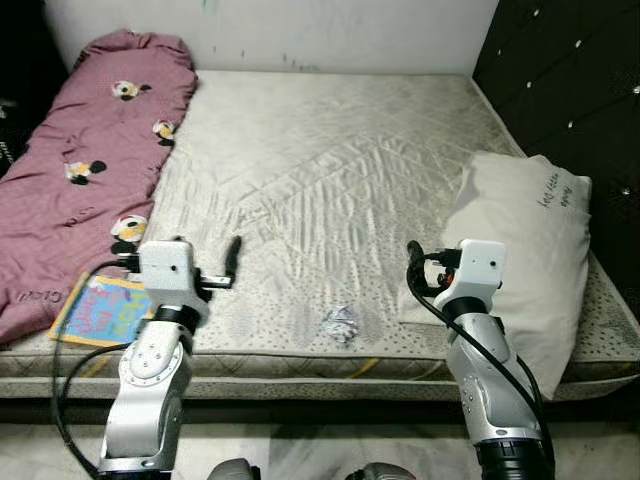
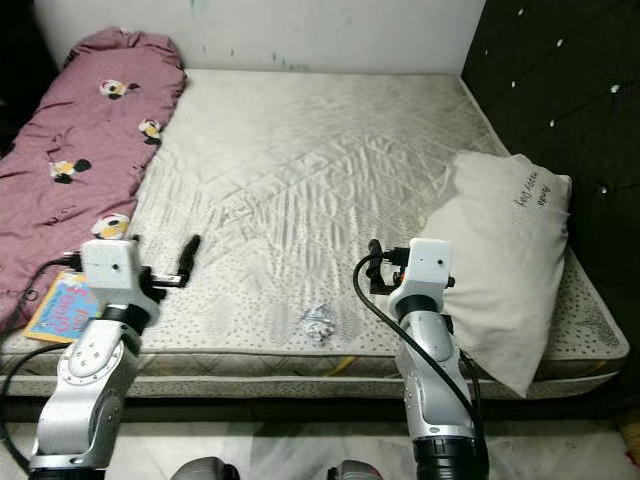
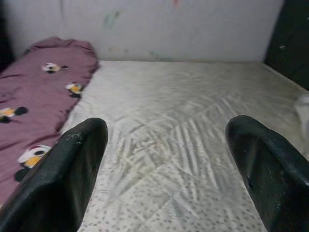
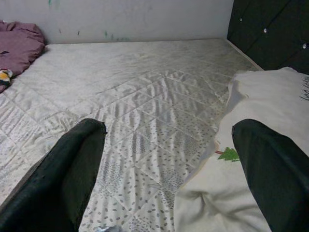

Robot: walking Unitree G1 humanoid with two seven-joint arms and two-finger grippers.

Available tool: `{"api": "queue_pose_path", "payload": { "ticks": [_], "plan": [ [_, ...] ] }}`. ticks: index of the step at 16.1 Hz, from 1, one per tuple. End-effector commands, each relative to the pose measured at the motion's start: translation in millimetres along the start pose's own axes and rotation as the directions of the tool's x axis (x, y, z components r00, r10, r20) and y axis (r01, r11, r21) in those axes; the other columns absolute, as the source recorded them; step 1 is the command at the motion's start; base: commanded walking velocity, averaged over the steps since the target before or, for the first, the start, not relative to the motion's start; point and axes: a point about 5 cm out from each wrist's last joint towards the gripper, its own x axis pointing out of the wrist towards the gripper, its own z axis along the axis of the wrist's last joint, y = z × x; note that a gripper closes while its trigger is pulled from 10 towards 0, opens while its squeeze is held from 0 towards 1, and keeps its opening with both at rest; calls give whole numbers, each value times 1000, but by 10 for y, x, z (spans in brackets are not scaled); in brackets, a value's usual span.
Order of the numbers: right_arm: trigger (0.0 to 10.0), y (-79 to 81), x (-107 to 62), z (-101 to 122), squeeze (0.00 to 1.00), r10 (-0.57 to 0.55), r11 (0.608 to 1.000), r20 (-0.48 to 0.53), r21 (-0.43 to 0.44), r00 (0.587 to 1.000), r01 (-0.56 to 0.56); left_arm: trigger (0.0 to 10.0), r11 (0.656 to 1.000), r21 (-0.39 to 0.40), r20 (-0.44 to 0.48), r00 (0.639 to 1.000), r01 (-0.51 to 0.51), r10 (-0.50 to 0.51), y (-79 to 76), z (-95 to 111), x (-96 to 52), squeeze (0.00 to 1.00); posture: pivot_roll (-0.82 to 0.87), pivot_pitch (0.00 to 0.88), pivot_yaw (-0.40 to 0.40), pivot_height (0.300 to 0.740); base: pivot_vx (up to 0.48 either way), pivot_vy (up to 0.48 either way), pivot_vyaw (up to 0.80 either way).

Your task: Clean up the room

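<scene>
I held my left gripper (image 1: 234,256) and right gripper (image 1: 413,268), fingers spread wide, above the mattress (image 1: 330,160), probably readying for the crumpled wrapper (image 1: 340,323) between them.

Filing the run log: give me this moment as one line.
left gripper open, empty | right gripper open, empty | crumpled wrapper on mattress edge | pillow right

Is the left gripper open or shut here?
Open. The left gripper has its two black fingers standing wide apart, with bare mattress showing between them; nothing is held.
</scene>
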Motion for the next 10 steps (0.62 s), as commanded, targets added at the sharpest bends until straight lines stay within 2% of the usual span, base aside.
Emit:
{"api": "queue_pose_path", "payload": {
  "ticks": [1,3,4,7,10],
  "plan": [
    [10000,-8,0,38,0,-1,1000,15,9,1000,1,10000,1000,-26,-15,1000,-13,13,14,-17,-14,0,-4,24,-50,740,0,0,0],
    [10000,-10,0,38,0,1,1000,14,12,1000,-1,10000,999,-18,-7,999,32,-32,-41,6,-28,0,-4,23,-50,732,0,0,0],
    [10000,-10,1,37,0,4,1000,14,14,1000,-4,10000,998,27,0,999,48,-48,-75,-1,-31,0,-4,23,-50,715,0,0,0],
    [10000,-13,-1,39,0,7,1000,13,15,1000,-7,10000,999,32,-10,1000,-11,11,-14,-22,-3,0,-9,23,-52,676,0,0,0],
    [10000,-17,-1,40,0,12,1000,12,14,1000,-12,10000,999,32,-14,1000,-15,16,-18,-25,3,0,-8,22,-55,636,0,0,0]
  ]
}}
